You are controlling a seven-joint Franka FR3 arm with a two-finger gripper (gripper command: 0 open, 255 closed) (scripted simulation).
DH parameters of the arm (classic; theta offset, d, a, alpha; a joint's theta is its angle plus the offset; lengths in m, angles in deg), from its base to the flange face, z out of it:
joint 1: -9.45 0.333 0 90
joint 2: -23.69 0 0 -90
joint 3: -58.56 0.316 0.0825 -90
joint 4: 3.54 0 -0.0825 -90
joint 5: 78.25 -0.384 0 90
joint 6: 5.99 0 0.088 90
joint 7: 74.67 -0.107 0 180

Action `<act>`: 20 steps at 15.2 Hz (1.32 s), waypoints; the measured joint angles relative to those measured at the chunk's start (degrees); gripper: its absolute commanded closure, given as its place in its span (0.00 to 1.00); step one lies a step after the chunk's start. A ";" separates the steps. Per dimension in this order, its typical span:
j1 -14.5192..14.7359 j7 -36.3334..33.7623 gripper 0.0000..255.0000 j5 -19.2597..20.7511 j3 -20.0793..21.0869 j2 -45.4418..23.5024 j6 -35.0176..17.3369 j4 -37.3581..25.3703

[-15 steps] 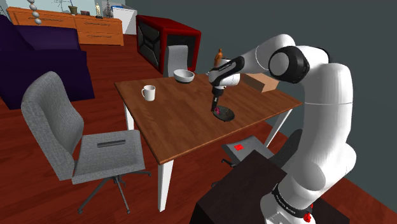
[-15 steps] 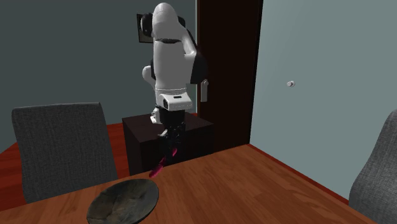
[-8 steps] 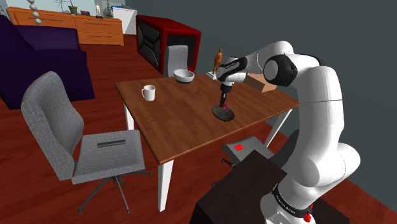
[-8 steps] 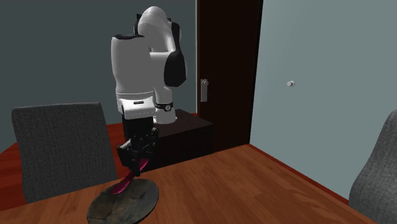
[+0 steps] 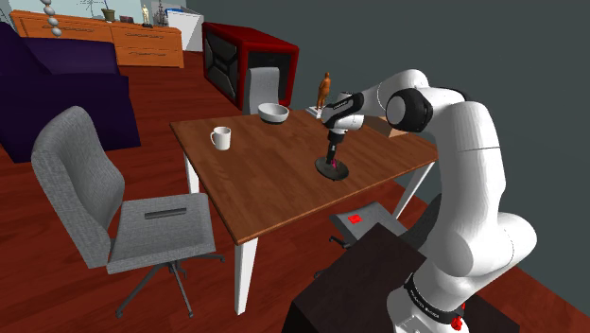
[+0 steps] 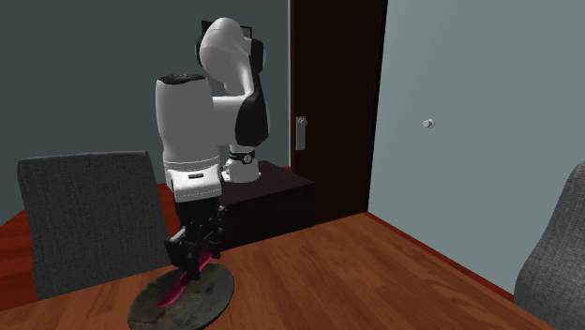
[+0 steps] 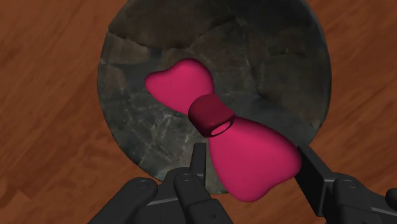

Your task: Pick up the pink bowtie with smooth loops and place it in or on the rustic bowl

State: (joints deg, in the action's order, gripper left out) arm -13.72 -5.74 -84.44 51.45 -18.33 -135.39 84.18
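Observation:
The pink bowtie with a darker knot lies across the dark, cracked rustic bowl, which stands on the wooden table. My black gripper is low over the bowl and shut on the bowtie, its two fingers clasping the nearer loop from both sides. In the shoulder view the gripper points straight down into the bowl near the table's right side. From the second exterior view the gripper reaches down to the bowl, and the bowtie shows as a pink strip on the dish.
A white mug and a white bowl stand at the table's far side, a cardboard box and a small figurine behind the arm. A grey office chair sits on the shoulder view's left.
The gripper has carried the bowtie over the rustic bowl and come down, so the bowtie now rests low in the dish. The arm has swung with it.

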 measured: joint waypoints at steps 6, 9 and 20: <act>-0.24 0.23 1.00 -0.36 0.34 -3.19 -2.68 -0.62; -0.29 0.27 1.00 -0.44 0.40 -3.86 -3.34 -0.57; -0.32 0.29 0.00 -0.44 0.39 -3.94 -3.48 -0.48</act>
State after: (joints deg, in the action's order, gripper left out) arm -14.04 -5.45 -84.88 51.83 -22.27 -138.87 83.70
